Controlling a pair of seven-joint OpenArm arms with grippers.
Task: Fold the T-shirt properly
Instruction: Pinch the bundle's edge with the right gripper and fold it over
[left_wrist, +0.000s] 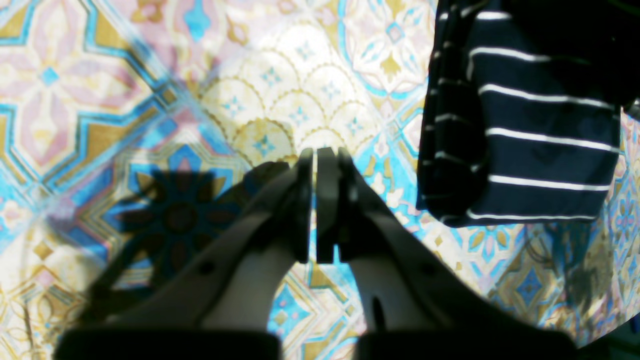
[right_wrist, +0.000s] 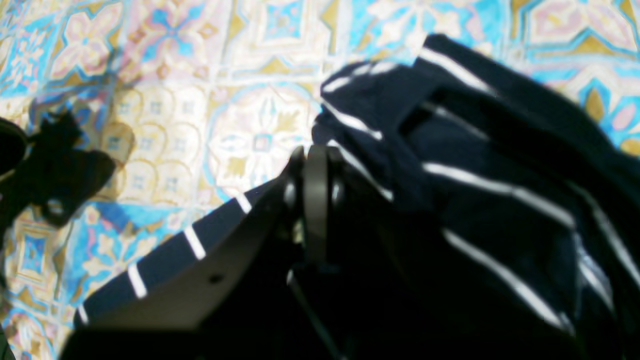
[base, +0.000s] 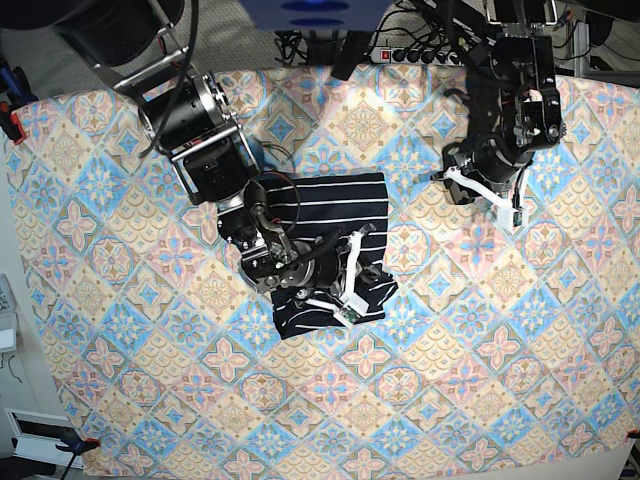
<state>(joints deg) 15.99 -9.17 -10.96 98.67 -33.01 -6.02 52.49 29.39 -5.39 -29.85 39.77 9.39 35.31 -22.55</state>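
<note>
A dark navy, nearly black soft fabric T-shirt with thin white pinstripes (base: 330, 245) lies partly folded a little toward 10 o'clock from the middle of the desk, which is covered by a pastel diamond-patterned tablecloth in blue, pink and gold (base: 480, 360). In the base view the shirt's upper part is a flat rectangle with its stripes running across, while its lower part, toward 6 o'clock, is bunched and uneven.

The right gripper (right_wrist: 315, 155) is over the shirt's lower half, reaching in from 10 o'clock. Its jaws are pressed together with no gap showing. In the right wrist view, dark striped cloth lies around and under the tip, with a fold of it piled up at 2 o'clock from the tip and a striped strip running off toward 8 o'clock. Whether any cloth is pinched between the jaws cannot be told, because the area beneath the tip is in deep shadow.

The left gripper (left_wrist: 320, 160) hangs over bare tablecloth at about 2 o'clock on the desk, well apart from the shirt in the base view. Its jaws are together with only a thin sliver of light between them, and nothing is in them. In the left wrist view a folded edge of the shirt sits at 2 o'clock from the tip, not touching it. The gripper's shadow falls on the cloth at 8 o'clock from the tip.
</note>
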